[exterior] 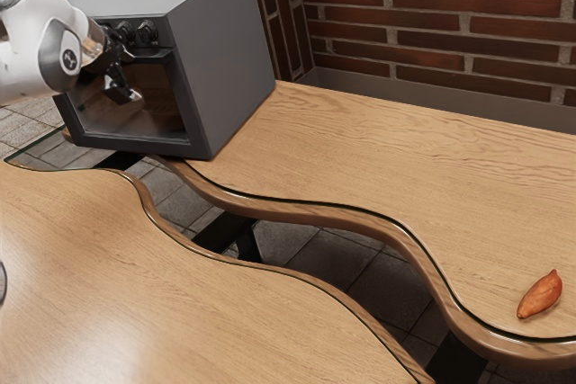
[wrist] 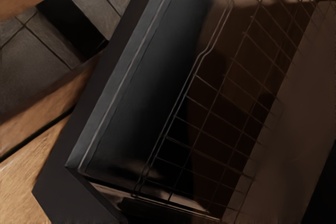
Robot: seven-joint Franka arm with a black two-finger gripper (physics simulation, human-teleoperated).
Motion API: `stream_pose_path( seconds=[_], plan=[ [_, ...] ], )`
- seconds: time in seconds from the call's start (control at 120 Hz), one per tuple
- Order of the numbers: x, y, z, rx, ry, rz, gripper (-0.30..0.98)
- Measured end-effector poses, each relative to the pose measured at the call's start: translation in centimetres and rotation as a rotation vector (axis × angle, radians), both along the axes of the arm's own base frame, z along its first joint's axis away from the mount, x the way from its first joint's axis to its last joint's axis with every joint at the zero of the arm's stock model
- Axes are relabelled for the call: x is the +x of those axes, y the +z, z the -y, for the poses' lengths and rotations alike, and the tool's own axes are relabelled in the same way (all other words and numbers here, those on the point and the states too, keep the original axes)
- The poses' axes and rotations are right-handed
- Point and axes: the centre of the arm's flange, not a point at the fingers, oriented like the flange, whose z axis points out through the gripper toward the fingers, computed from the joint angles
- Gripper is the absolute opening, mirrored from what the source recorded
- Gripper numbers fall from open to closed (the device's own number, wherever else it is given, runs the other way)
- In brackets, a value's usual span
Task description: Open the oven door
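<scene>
The grey oven (exterior: pixel 220 60) stands at the exterior view's upper left, its dark-framed glass door (exterior: pixel 135 145) looking shut. My black gripper (exterior: pixel 122 87) is at the upper part of the door's front, below the knobs; whether it touches the door or its handle I cannot tell. How its jaws stand is unclear. From the wrist view, the door's dark frame (wrist: pixel 55 184) runs slantwise, with a wire rack (wrist: pixel 212 100) visible through the glass.
Two wavy-edged wooden tabletops (exterior: pixel 360 164) flank a gap over a tiled floor (exterior: pixel 328 267). An orange-brown sweet potato (exterior: pixel 541 294) lies near the exterior view's right edge. A brick wall (exterior: pixel 432 24) rises behind.
</scene>
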Motion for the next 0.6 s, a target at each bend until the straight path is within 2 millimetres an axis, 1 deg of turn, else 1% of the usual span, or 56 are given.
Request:
stream_pose_path(
  seconds=[0.083, 0.175, 0.333, 0.425, 0.517, 0.6],
  plan=[
    [-0.2, 1.4, 0.0, 0.023, -0.002, 0.024, 0.69],
    [-0.6, 1.7, -1.0, 0.041, 0.004, 0.037, 0.69],
    [0.0, 0.5, -2.1, 0.056, 0.002, 0.059, 0.69],
    [-0.4, 0.1, -3.3, 0.065, 0.013, 0.068, 0.69],
    [-0.4, -0.4, -3.6, 0.071, 0.012, 0.071, 0.69],
    [-0.1, -1.5, -3.8, 0.068, 0.010, 0.059, 0.68]
  ],
)
